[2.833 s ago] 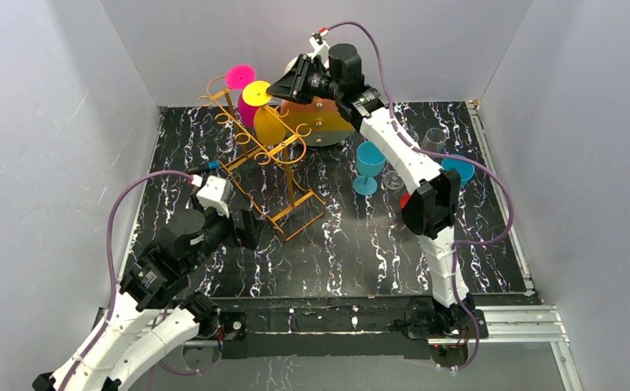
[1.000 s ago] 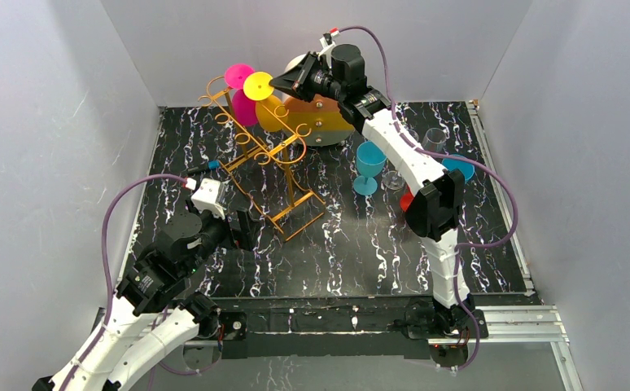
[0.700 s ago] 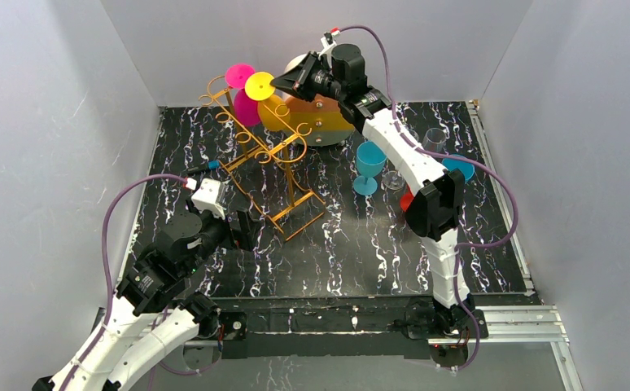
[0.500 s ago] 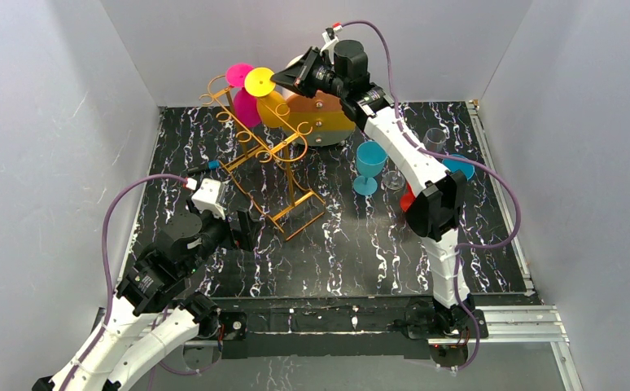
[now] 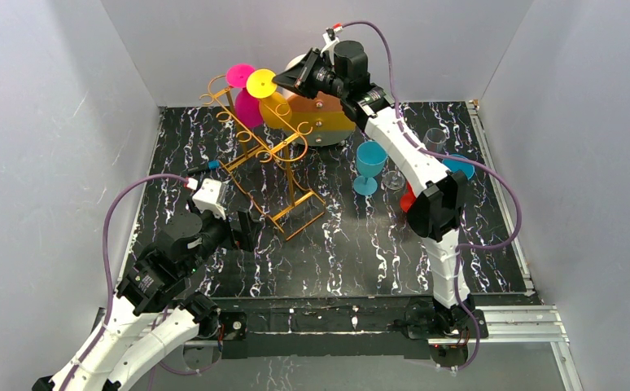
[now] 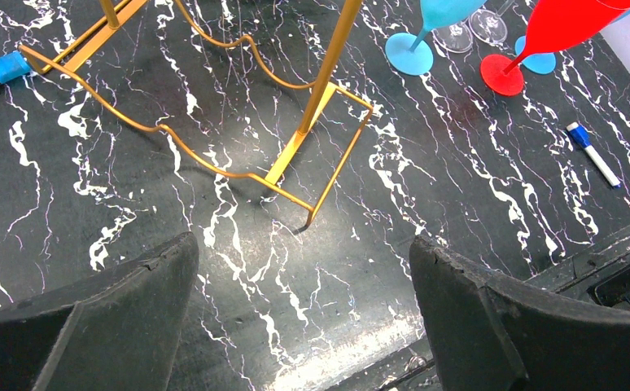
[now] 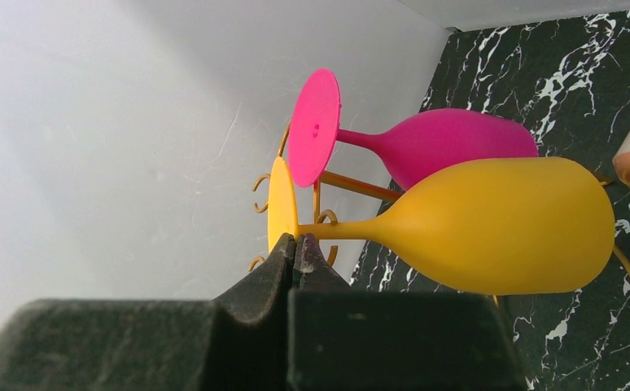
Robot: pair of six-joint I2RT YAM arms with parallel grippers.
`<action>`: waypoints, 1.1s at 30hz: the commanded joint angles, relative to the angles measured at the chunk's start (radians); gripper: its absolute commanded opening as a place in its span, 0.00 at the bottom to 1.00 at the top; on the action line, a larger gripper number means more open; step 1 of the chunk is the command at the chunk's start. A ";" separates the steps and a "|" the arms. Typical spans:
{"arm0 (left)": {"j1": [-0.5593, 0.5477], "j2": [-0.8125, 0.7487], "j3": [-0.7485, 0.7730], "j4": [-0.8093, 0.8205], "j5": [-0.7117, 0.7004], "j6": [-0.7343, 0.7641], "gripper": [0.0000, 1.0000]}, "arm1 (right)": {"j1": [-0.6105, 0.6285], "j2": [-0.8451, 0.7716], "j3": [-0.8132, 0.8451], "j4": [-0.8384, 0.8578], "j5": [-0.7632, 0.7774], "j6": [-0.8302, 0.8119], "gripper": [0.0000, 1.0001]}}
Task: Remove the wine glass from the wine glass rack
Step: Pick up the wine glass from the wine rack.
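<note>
The orange-gold wine glass rack (image 5: 267,155) stands at the back left of the table. A yellow wine glass (image 5: 273,114) and a pink wine glass (image 5: 240,76) hang on it. In the right wrist view the yellow glass (image 7: 491,224) lies bowl to the right, in front of the pink one (image 7: 450,138). My right gripper (image 5: 277,81) is shut, and its tips (image 7: 297,240) touch the yellow stem just beside the foot. My left gripper (image 5: 247,230) hangs open well above the table, short of the rack's base (image 6: 295,155), with nothing between its fingers (image 6: 474,309).
A white-and-orange round box (image 5: 320,118) stands behind the rack. A blue glass (image 5: 369,159), clear glasses (image 5: 435,138) and a red glass (image 5: 406,198) stand to the right. A marker pen (image 6: 592,152) lies near the front edge. White walls close in three sides.
My right gripper has shifted slightly up and to the right at the rack's top, and the yellow glass's foot has moved with it. The left arm has stayed still.
</note>
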 commanded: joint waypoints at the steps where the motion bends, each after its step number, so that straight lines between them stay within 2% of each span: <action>1: 0.000 0.006 0.022 -0.002 0.005 0.007 0.98 | -0.014 -0.084 -0.003 0.043 0.047 -0.039 0.01; 4: -0.001 0.006 0.026 -0.002 0.006 0.008 0.98 | -0.017 -0.072 0.033 0.007 0.062 -0.057 0.01; 17: -0.001 0.004 0.034 -0.001 0.009 0.005 0.98 | -0.047 -0.133 -0.011 0.026 0.094 -0.098 0.01; 26: -0.001 -0.011 0.023 0.038 0.026 -0.047 0.98 | -0.076 -0.316 -0.171 0.020 0.133 -0.216 0.01; 33: 0.000 0.005 0.033 0.050 0.008 -0.055 0.98 | -0.078 -0.519 -0.401 0.014 0.166 -0.309 0.01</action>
